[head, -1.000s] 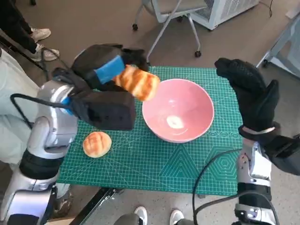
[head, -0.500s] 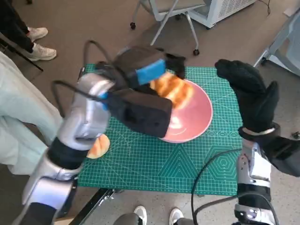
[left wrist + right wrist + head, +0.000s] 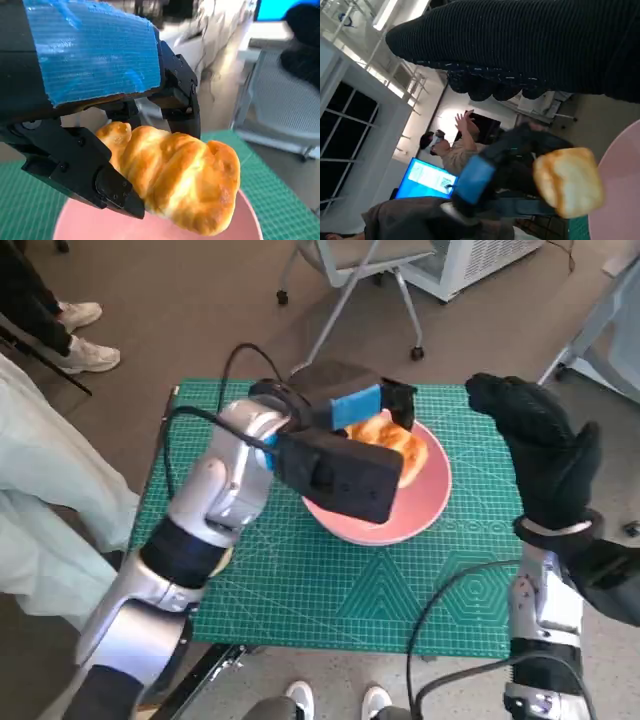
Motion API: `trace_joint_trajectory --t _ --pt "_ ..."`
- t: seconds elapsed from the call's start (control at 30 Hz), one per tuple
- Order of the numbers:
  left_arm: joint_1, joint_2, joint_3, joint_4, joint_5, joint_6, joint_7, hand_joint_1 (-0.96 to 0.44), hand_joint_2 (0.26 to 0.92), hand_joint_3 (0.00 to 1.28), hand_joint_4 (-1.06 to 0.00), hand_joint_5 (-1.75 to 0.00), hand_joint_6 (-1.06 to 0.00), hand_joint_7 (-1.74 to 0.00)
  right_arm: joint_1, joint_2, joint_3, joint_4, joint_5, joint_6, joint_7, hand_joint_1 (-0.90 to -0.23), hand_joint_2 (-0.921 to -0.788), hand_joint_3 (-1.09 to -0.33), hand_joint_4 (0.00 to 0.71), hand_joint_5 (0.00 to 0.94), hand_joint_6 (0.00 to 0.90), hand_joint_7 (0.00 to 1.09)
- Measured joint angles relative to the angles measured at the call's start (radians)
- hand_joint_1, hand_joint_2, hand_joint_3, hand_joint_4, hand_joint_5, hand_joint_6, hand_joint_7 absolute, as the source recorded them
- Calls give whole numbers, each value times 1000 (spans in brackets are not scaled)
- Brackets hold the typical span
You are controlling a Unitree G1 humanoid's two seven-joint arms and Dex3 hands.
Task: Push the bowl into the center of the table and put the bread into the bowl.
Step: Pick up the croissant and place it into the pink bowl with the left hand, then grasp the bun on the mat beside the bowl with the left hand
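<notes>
The bread (image 3: 392,443) is pinched in the left hand (image 3: 352,405) and held above the pink bowl (image 3: 425,508), over the bowl's far half. In the left wrist view the bread (image 3: 172,175) is seen clamped between black fingers (image 3: 90,175) on one side and more fingers behind it, with the bowl rim (image 3: 247,210) right below. It is not yet resting in the bowl, as far as can be told.

The bowl is placed roughly mid-mat on the green cutting mat (image 3: 330,590), so the push step is judged done. The step in hand is judged to be the drop of the bread into the bowl.

The right hand (image 3: 535,455) is held up beside the bowl, just off the mat's right edge, fingers spread, nothing held. It is not touching the bowl.

A second round bun is mostly hidden under the left forearm (image 3: 215,505); only a sliver may be showing, hard to tell.

Next move, as a judgement: the left hand is to be lowered a little toward the bowl's middle, then the fingers opened so the bread is released inside and not onto the rim. The hand is then to be lifted out without the bowl being nudged.
</notes>
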Motion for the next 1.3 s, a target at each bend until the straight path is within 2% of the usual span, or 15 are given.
trace_joint_trajectory --t 0.03,0.1,0.27,0.63,0.83,1.1,1.3 --pt "0 0 -1 4 0 6 -10 -16 855 67 -328 -228 -383 -136 2 0 -1 -2 -2 0 -2 -679 -921 -742 193 4 140 351" --pt "0 2 -2 5 0 19 -30 -45 844 54 -283 -117 -370 -77 5 0 -1 -7 -6 0 -6 -680 -921 -741 194 4 143 349" --pt "3 17 -1 -27 0 45 -64 -104 822 31 -219 -19 -343 -15 13 0 -1 -16 -8 1 -17 -679 -921 -742 196 4 147 343" --pt "61 89 27 -205 -16 62 -114 -217 801 7 -92 0 -288 0 14 15 14 -23 -21 13 -45 -680 -921 -748 196 3 151 335" --pt "122 149 69 -322 -55 61 -153 -222 792 1 -80 -1 -274 0 14 33 22 -28 -27 17 -61 -678 -921 -755 196 2 150 336" --pt "237 264 195 -546 -144 53 -194 -220 778 0 -95 -6 -289 -8 13 44 40 -36 -30 19 -72 -686 -921 -765 193 0 145 342" --pt "341 365 316 -634 -214 13 -197 -225 762 0 -105 -8 -299 -11 11 44 49 -38 -29 24 -72 -686 -921 -768 191 0 141 350"
